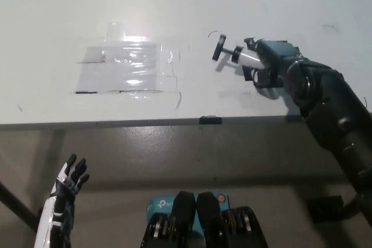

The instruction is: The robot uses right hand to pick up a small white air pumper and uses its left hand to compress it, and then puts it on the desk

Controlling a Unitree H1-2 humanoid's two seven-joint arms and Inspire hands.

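- A white desk (70, 4) fills the far part of the view; its near edge runs left to right across the middle, with a grey floor (174, 161) nearer.
- A small dark tab (210, 120) sits on that near edge, right of centre.
- Most of the desk surface is open, especially the far side and the left.
- A clear, shiny plastic sheet (128, 68) lies flat on the desk, left of centre, well apart from the right hand.
- The black right hand (272, 65) reaches over the right part of the desk, its fingers opened, letting go of the air pumper (241, 56).
- The air pumper is a small white cylinder with a thin dark rod pointing left, ending in a dark crossbar handle (218, 47).
- It is at the desk's right, casting a shadow just below it; whether it touches the surface cannot be told.
- The white left hand (68, 179) rests low at the near left, off the desk, fingers spread and holding nothing.
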